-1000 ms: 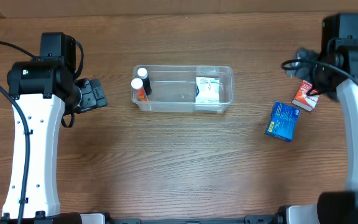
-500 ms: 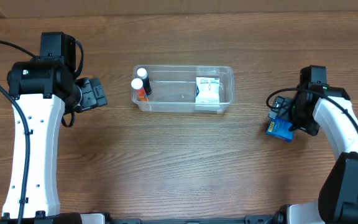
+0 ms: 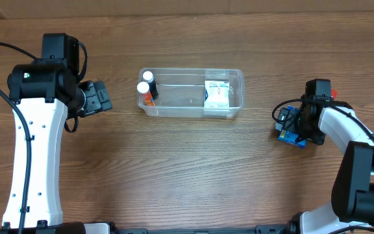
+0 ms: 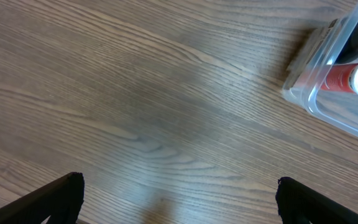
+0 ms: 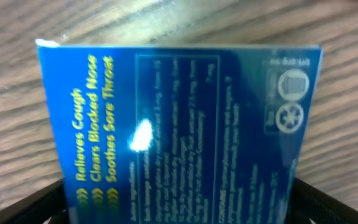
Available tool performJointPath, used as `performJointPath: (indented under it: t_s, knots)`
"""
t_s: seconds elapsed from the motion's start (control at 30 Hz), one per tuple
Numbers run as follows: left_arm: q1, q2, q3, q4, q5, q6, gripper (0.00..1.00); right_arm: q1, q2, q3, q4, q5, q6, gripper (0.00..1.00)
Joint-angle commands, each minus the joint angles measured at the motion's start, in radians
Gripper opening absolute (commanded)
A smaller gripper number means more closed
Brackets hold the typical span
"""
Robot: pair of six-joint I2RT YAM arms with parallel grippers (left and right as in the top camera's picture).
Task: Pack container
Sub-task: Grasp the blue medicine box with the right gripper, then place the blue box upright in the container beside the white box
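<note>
Two fingers of the right gripper [image 3: 291, 127] spread to either side of the blue box [image 5: 179, 124], which lies flat on the table [image 4: 135, 93] directly beneath the wrist. Nothing clamped or lifted as far as can be seen; impossible to tell whether the pads touch the box's edges. Set low and square to the box, presumably to take it across its width for the carry.

Well apart from that gripper, off toward the other arm: the container [image 3: 180, 97], roughly between the two grippers and nearer the left one. Holds two white-capped bottles [image 3: 147, 84] upright at the end closest to the left gripper, and a white box [image 3: 217, 94] at the end closest to the right. Bare floor between them, probably room enough for the blue box.

Left gripper [image 4: 179, 185] near the container's bottle end, jaws wide, empty, only wood beneath. Likely placed there to leave the bin free for the incoming arm. Packing judged partly done, with the blue box next.
</note>
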Motion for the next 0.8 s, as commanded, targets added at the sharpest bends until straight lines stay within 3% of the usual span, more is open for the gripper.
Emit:
performJointPath:
  t_s: [0.0,0.13,0.4,0.6,0.77]
  knots:
    - [0.005,-0.013,0.000,0.003,0.010,0.005,1.00,-0.002,0.011,-0.007,0.024,-0.014,-0.013,0.89]
    - [0.005,-0.013,0.000,0.003,0.012,0.005,1.00,-0.002,0.011,-0.006,0.032,-0.015,-0.013,0.73]
    - [0.005,-0.013,0.000,0.003,0.013,0.005,1.00,0.023,-0.046,0.077,-0.064,-0.037,-0.005,0.72]
    - [0.005,-0.013,0.000,0.003,0.013,0.005,1.00,0.199,-0.222,0.413,-0.286,-0.037,-0.005,0.71]
    - [0.005,-0.013,0.000,0.002,0.013,0.005,1.00,0.426,-0.239,0.657,-0.297,-0.037,0.082,0.71]
